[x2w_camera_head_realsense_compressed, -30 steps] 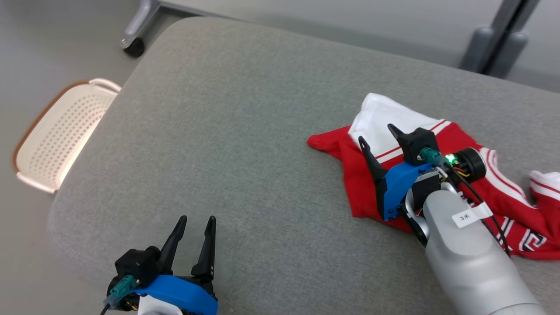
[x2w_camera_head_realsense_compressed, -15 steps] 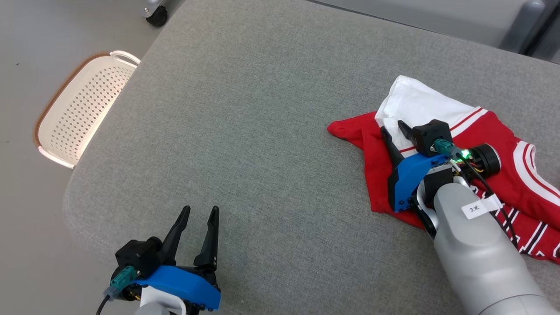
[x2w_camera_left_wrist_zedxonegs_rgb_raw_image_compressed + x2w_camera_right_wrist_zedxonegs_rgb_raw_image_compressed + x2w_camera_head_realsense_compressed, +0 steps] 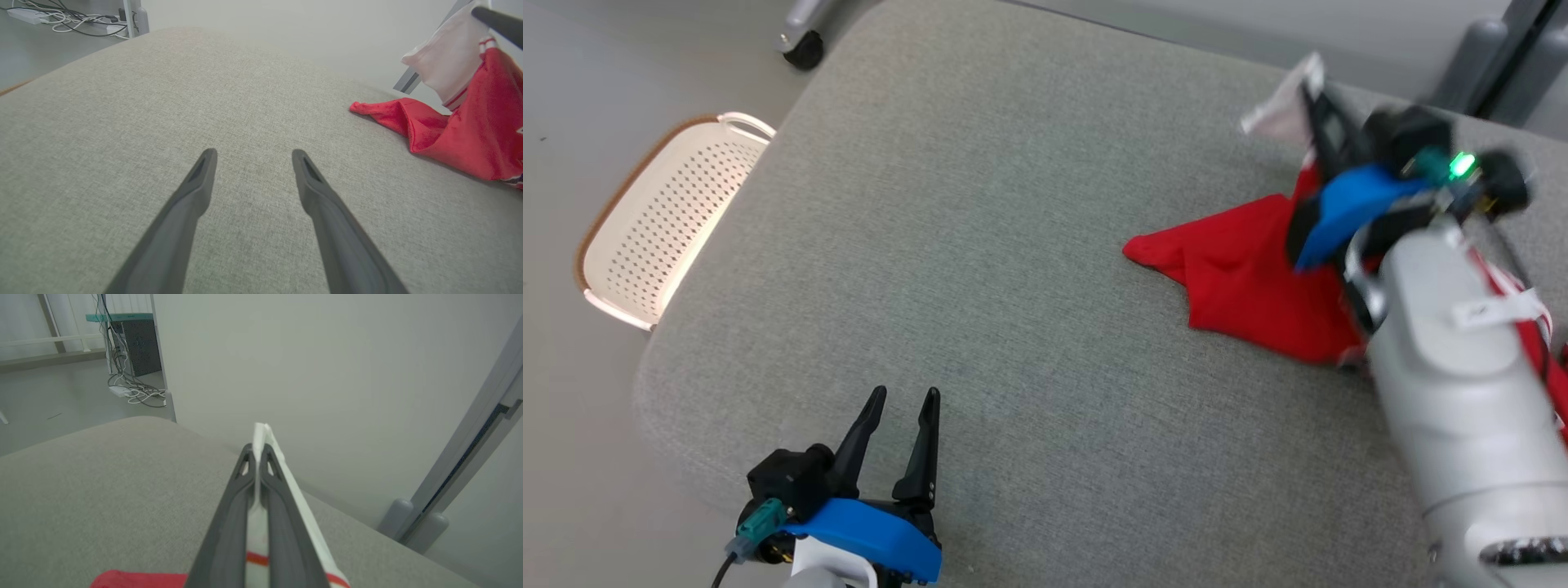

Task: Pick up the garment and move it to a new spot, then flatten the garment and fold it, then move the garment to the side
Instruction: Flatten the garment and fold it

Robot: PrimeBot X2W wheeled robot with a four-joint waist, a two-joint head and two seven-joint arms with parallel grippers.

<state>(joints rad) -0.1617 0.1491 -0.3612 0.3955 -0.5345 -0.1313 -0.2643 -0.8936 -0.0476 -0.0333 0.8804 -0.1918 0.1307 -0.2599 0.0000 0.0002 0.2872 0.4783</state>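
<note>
While a white perforated basket (image 3: 654, 237) sits on the floor beside the grey cushion (image 3: 980, 245), the red-and-white garment (image 3: 1241, 278) lies at its right. Right gripper (image 3: 256, 457): pinched onto the garment's white part, raised. Left gripper (image 3: 905, 394): moderately spread, empty, over the cushion's near edge.

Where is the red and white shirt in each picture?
Head view: the shirt is at the right, its white end held up.
Left wrist view: at the right edge.
Right wrist view: bottom middle, pinched in the fingers of the right gripper.
Shared landmark: the grey cushion under it.
</note>
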